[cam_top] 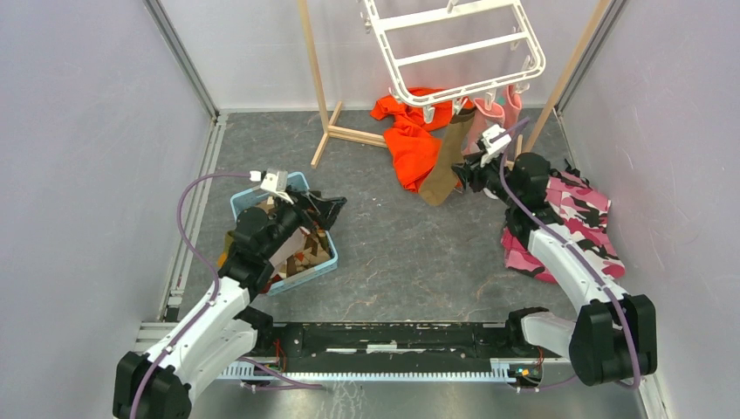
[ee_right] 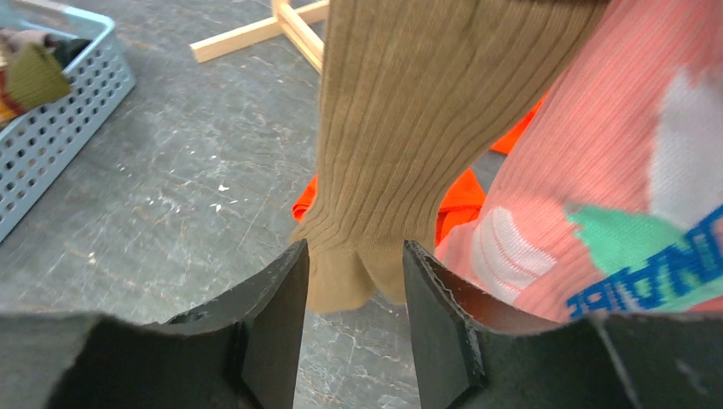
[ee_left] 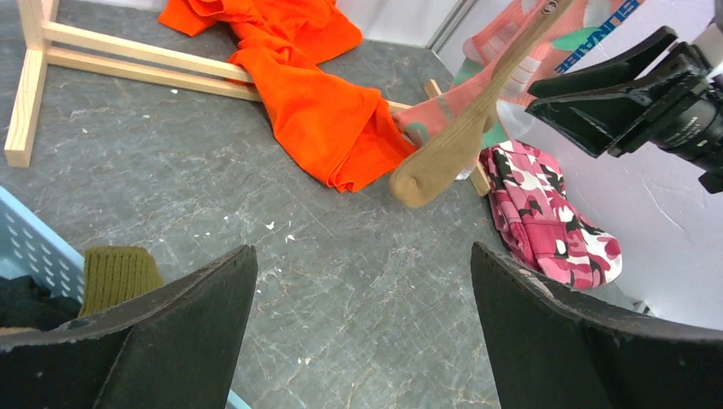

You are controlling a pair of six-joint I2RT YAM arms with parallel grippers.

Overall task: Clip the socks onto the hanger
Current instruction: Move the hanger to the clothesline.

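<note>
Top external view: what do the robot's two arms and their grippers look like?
The left arm and right arm match: white shells with chunky black joints and bases. A purple cable runs along each to a small white camera block at the wrist. The left gripper and right gripper each have two broad, matte black fingers with tapered tips.

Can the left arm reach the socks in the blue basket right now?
Probably yes: the left gripper hangs open at the edge of the blue basket, with nothing between it and the olive sock by the rim.
</note>
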